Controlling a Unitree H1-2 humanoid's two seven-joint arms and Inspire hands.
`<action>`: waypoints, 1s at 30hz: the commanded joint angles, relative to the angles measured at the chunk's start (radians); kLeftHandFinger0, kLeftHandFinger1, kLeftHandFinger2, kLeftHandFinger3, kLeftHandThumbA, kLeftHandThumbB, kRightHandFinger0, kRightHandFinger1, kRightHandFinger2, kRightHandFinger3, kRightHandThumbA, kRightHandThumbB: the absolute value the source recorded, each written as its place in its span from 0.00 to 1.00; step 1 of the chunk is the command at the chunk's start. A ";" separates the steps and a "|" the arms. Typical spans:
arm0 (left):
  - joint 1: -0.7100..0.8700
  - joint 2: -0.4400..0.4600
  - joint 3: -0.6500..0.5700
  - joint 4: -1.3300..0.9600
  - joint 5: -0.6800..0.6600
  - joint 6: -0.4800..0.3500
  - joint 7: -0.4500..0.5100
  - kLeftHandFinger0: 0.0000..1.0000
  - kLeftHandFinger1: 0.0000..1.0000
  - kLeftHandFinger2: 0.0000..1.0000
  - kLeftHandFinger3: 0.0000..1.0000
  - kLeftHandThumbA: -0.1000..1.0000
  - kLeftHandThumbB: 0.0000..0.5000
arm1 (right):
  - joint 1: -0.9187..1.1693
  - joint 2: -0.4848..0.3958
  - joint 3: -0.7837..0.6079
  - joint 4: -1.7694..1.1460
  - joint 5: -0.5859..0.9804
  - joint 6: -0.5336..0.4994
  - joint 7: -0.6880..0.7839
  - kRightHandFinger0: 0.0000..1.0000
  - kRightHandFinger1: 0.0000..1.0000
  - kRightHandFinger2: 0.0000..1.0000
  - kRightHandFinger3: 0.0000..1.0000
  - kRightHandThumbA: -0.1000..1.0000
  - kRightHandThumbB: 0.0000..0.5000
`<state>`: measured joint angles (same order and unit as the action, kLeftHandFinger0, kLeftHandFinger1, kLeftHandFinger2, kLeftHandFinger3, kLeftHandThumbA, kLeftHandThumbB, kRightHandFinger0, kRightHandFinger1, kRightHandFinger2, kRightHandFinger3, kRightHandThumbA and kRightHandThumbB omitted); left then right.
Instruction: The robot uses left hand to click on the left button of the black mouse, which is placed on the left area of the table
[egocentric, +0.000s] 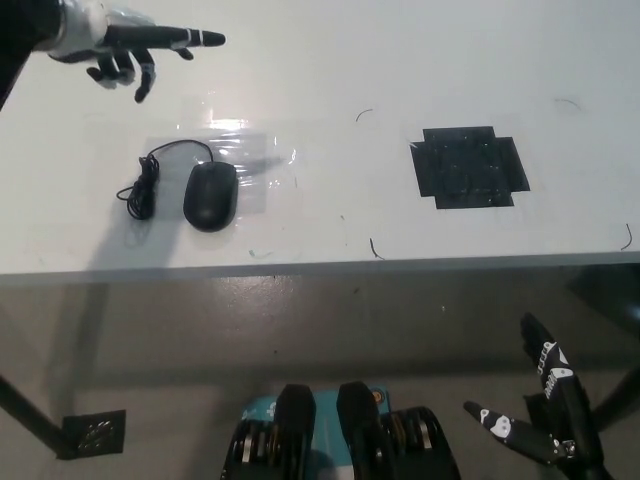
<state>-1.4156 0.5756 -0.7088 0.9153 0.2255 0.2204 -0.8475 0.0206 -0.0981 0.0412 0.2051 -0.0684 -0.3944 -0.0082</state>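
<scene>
I see the white table (400, 60) evenly and brightly lit, with glare flaring off the clear film (235, 150) beside the mouse (210, 195). A soft shadow falls toward the near-left edge. The floor below looks dim; focus is reasonably sharp.

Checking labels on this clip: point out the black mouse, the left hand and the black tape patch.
black mouse (210, 196), head view, middle of its back.
left hand (115, 52), head view, palm.
black tape patch (469, 167), head view, centre.
</scene>
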 joint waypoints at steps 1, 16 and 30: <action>-0.114 -0.029 -0.011 0.042 0.081 -0.033 -0.084 0.00 0.00 0.18 1.00 1.00 0.59 | -0.001 -0.011 -0.006 -0.034 -0.006 -0.076 -0.003 1.00 1.00 1.00 1.00 1.00 0.26; -0.075 -0.142 -0.021 0.158 0.174 -0.124 -0.078 0.00 0.00 0.07 1.00 1.00 0.55 | -0.003 -0.015 -0.005 -0.031 -0.009 -0.076 -0.003 1.00 1.00 1.00 1.00 1.00 0.27; -0.065 -0.165 0.006 0.303 0.228 -0.197 -0.024 0.00 0.00 0.22 1.00 1.00 0.47 | -0.002 -0.012 -0.006 -0.030 -0.009 -0.076 -0.005 1.00 1.00 1.00 1.00 1.00 0.26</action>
<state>-1.4449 0.3902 -0.7204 1.1936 0.4203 0.0907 -0.9102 0.0236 -0.1000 0.0407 0.2025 -0.0708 -0.4069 -0.0085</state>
